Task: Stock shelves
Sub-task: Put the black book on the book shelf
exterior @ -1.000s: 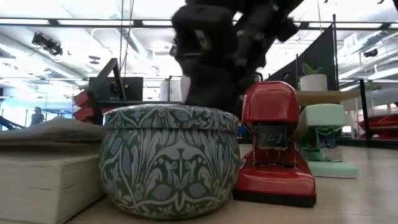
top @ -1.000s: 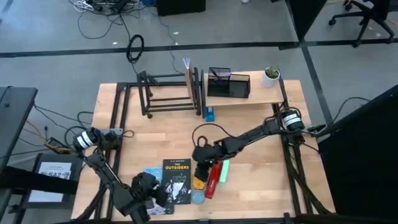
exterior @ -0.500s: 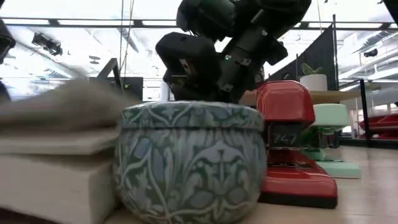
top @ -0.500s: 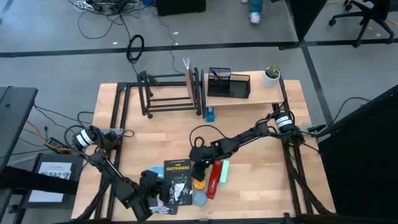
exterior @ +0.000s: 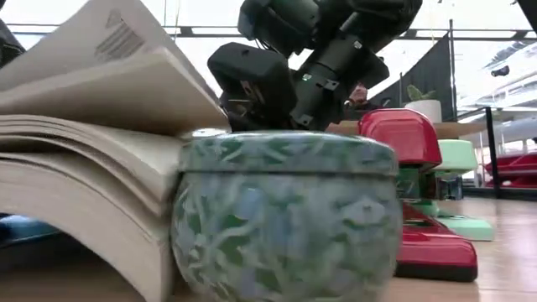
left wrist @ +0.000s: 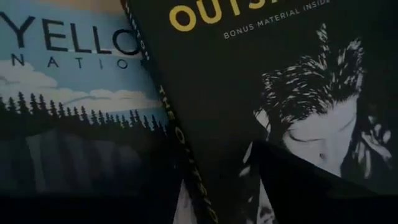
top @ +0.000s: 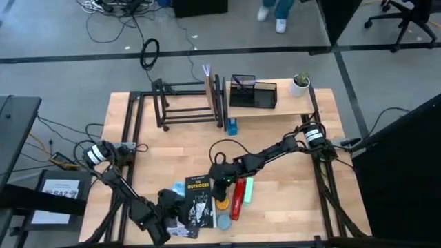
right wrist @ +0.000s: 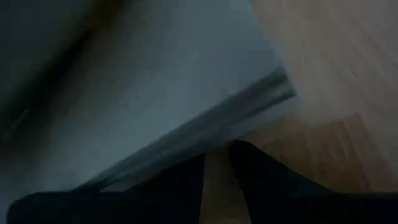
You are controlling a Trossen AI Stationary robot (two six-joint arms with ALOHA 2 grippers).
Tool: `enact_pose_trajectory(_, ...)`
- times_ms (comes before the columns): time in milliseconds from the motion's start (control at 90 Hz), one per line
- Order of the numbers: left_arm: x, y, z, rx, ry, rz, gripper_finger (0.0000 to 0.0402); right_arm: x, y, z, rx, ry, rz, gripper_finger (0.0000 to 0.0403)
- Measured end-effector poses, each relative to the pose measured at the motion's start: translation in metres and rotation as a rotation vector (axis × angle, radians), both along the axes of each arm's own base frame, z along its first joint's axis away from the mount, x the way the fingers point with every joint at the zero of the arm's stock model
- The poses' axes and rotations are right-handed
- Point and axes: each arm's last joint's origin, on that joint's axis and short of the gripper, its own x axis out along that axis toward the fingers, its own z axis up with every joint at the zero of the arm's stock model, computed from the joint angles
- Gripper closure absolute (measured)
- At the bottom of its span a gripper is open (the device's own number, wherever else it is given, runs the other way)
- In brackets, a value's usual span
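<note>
The black book (top: pixel 197 202) is touched by both grippers: left gripper (top: pixel 172 212) and right gripper (top: pixel 219 181) (jaw states cannot be told).

The table (top: pixel 275 165) is being viewed from overhead and level at tabletop height; the patterned tin (exterior: pixel 285 214) is being shared close-up.

- Right tool (right wrist: pixel 217 177): wrist view smeared, the grey slab ahead unidentifiable.
- Patterned tin (exterior: pixel 285 218): blurred, base cut off by the frame.
- Red stapler (exterior: pixel 424 193): partly hidden behind the tin.
- Black book (left wrist: pixel 261 93): title cropped.
- Left tool (top: pixel 165 213): fingers indistinguishable from above.
</note>
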Motion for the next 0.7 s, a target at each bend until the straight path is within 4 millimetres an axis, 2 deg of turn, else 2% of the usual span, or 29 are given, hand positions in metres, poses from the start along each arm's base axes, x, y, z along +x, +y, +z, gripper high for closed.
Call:
enact_pose_trajectory(178,-0.007,-0.0051,0.002,0.011,-0.066,0.01,0.0272,-0.0003,-0.0016,-0.0006,-0.023,0.007,-0.011,0.0344)
enact_pose_trajectory(333,-0.0078,-0.0059,0.0035,0.025,-0.107,0.023,0.0286,-0.0004,-0.0025,-0.0008,-0.024,0.01,-0.014,0.0356)
enact_pose_trajectory(544,-0.0072,-0.0046,0.0059,0.066,-0.17,0.047,0.0278,-0.0005,-0.0026,-0.0011,-0.026,0.012,-0.015,0.0365)
enact_pose_trajectory(700,-0.0063,-0.0039,0.0069,0.082,-0.196,0.058,0.0251,-0.0005,-0.0026,-0.0012,-0.03,0.01,-0.012,0.0367)
